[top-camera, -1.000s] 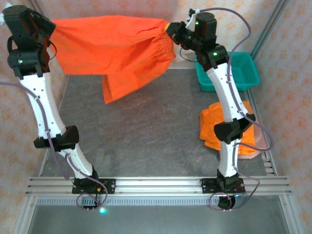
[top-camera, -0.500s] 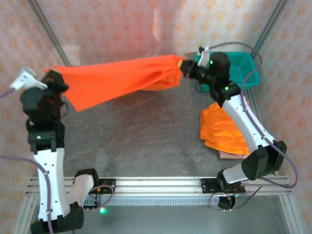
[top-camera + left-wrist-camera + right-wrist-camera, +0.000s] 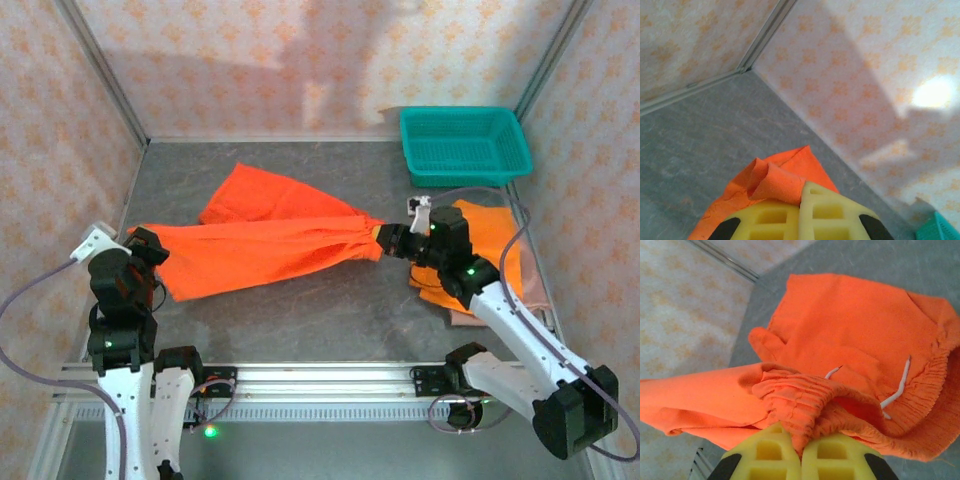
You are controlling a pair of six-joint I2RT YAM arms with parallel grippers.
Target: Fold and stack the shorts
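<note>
Bright orange shorts (image 3: 260, 240) are stretched low across the middle of the table between my two grippers. My left gripper (image 3: 143, 240) is shut on a hem corner of the shorts (image 3: 777, 182) at the left. At the right, the right gripper (image 3: 385, 240) is shut on the gathered elastic waistband (image 3: 795, 400), where a pale drawstring (image 3: 897, 390) shows. One leg lies on the table behind the stretched part. More orange shorts (image 3: 490, 235) lie folded at the right, partly under my right arm, on top of a pink-mauve piece (image 3: 535, 290).
A teal plastic basket (image 3: 465, 145) stands at the back right corner. Patterned walls close the table at the back and both sides. The aluminium rail (image 3: 320, 380) with the arm bases runs along the near edge.
Both arms have come down and toward the near side, bringing the stretched shorts from high at the back to lower over the table. Both grips have held.
</note>
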